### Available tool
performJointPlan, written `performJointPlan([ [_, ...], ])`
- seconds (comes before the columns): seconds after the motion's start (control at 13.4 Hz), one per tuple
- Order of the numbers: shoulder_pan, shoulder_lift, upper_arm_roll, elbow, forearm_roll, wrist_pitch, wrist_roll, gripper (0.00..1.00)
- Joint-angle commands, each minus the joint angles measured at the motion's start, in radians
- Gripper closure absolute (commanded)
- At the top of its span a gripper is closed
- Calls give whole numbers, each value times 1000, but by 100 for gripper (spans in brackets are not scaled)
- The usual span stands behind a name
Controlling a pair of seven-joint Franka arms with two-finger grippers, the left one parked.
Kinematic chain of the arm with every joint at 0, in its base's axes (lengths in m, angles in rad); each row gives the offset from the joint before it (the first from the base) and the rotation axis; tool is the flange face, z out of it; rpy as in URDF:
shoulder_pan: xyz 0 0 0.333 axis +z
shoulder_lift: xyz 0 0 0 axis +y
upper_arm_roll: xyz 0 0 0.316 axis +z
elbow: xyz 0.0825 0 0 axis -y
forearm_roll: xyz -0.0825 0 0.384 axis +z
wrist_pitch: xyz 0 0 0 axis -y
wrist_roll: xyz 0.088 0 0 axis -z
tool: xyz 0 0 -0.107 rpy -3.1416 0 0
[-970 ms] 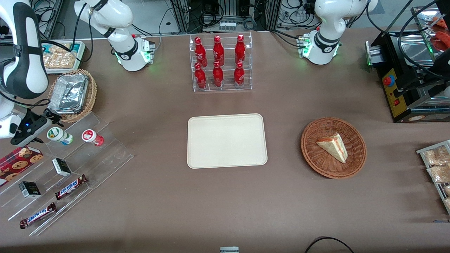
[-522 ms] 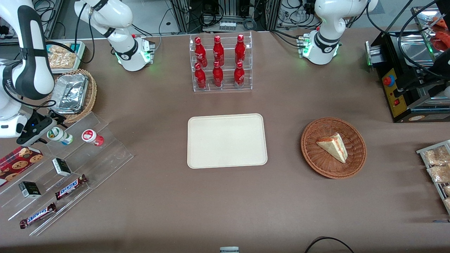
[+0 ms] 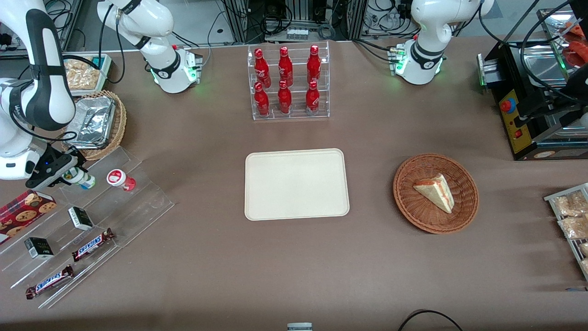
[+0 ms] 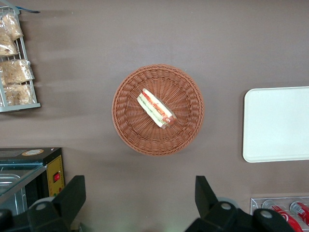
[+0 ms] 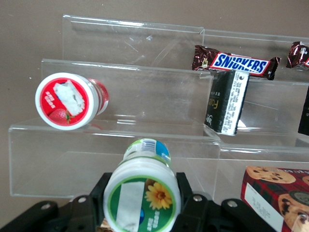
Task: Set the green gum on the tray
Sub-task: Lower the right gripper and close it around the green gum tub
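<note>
The green gum [image 3: 82,179] lies on its side on the top step of a clear acrylic shelf [image 3: 138,197], toward the working arm's end of the table. In the right wrist view its green flower-printed lid [image 5: 142,195] faces the camera. My gripper [image 3: 69,172] is at the bottle's lid end, closed on it, with one black finger [image 5: 98,194] on each side of the lid [image 5: 143,191]. The pads grip it. The cream tray [image 3: 296,184] lies flat in the middle of the table with nothing on it.
A red-lidded bottle [image 3: 120,179] lies near the green gum, on the next step down. Lower steps hold small black boxes [image 3: 80,218] and Snickers bars [image 3: 92,244]. A cookie box [image 3: 23,209] lies close by, and a wicker basket with a foil pan [image 3: 117,124] stands farther from the front camera. A sandwich basket [image 3: 435,193] sits toward the parked arm's end.
My gripper has slid in toward the green gum until its fingers flank the lid. The bottle has stayed on its step.
</note>
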Motion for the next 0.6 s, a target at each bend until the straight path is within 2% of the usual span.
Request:
performJointPlan([
  [0.0, -6, -45, 8, 21, 20, -54, -19, 100],
  [0.15, 3, -39, 16, 114, 20, -169, -6, 100],
  [0.3, 47, -36, 17, 162, 22, -199, 20, 100],
  [0.52, 127, -12, 17, 234, 20, -281, 172, 100],
])
